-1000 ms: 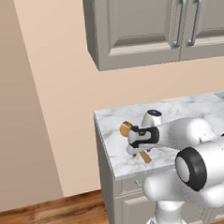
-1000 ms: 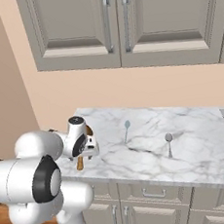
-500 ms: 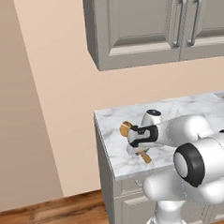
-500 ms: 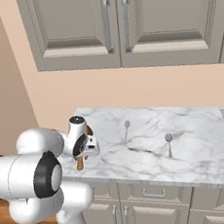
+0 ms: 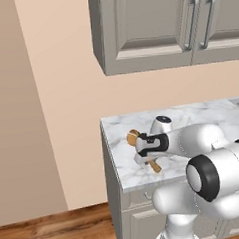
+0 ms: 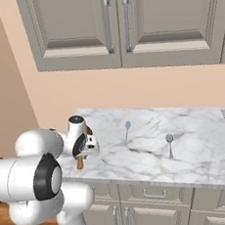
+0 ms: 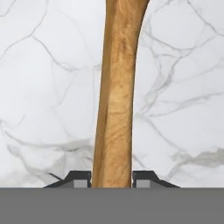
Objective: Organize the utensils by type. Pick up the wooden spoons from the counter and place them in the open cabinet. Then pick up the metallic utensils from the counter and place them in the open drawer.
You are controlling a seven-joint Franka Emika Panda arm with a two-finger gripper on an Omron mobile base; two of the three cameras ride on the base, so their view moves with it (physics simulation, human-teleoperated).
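A large orange-brown wooden spoon (image 7: 116, 100) lies on the white marble counter (image 6: 196, 145) near its left end. Its round bowl (image 5: 133, 137) and handle tip (image 5: 154, 166) stick out on either side of my hand. My gripper (image 7: 112, 179) points straight down over the handle, and both fingertips (image 7: 81, 179) press against its sides. From the base views the gripper (image 5: 144, 159) (image 6: 84, 154) sits low on the counter. A pale teal spoon (image 6: 127, 130) and a silver-grey spoon (image 6: 169, 143) lie further right. The open cabinet and open drawer are out of view.
Closed grey-beige upper cabinets (image 6: 117, 25) hang above the counter. The counter's left edge (image 5: 110, 157) drops off beside a beige wall. Lower cabinet fronts with bar handles (image 6: 155, 194) run beneath, with a wood floor (image 5: 58, 230) below them.
The jaws have come together from wide open onto the wooden spoon's handle. The arm and the spoon have hardly moved.
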